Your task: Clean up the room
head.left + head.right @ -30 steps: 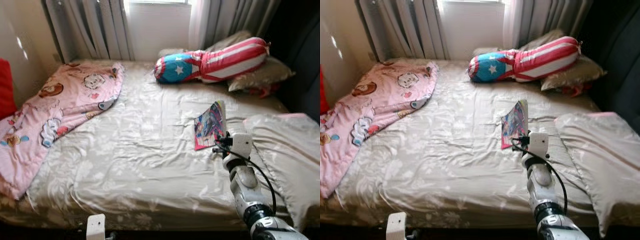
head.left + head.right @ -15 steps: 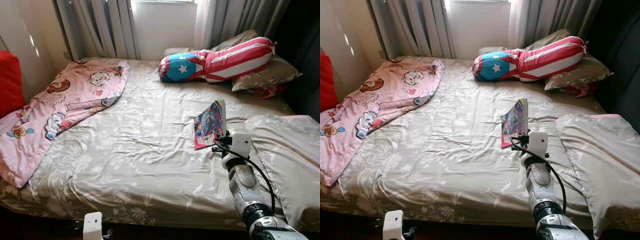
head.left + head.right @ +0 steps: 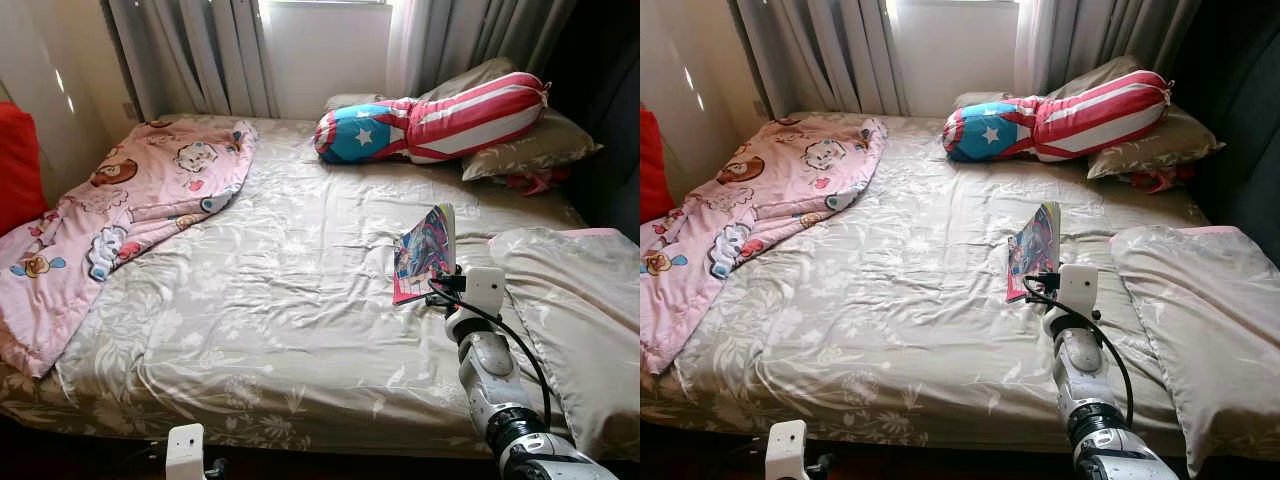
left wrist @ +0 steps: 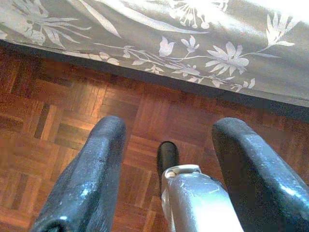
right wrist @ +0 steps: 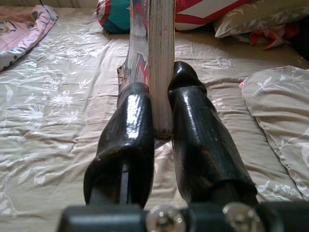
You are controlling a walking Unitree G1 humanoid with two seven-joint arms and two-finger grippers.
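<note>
Bedding in a pale floral print is covering the bed (image 3: 270, 310) across the head view, with a pink cartoon blanket (image 3: 110, 215) lying crumpled over its left side and hanging off the edge. A red, white and blue star bolster (image 3: 430, 118) is resting against grey pillows (image 3: 530, 150) near the curtains (image 3: 200, 50), and another grey pillow (image 3: 575, 320) is lying along the right edge. The right arm is reaching over the mattress, and a colourful book (image 3: 426, 252) is standing tilted on its edge just ahead of the wrist camera housing, between the bolster and the near pillow.

Looking along the left gripper (image 4: 169, 159), its two black fingers are standing well apart with nothing between them, hanging above the wooden parquet floor (image 4: 63, 111) beside the draped edge of the bedsheet.

Looking along the right gripper (image 5: 161, 121), both black fingers (image 5: 133, 130) are pressing against either side of the book (image 5: 159, 58), clamping its page edge while the book is held upright above the sheet, the bolster and pillows showing beyond it.
</note>
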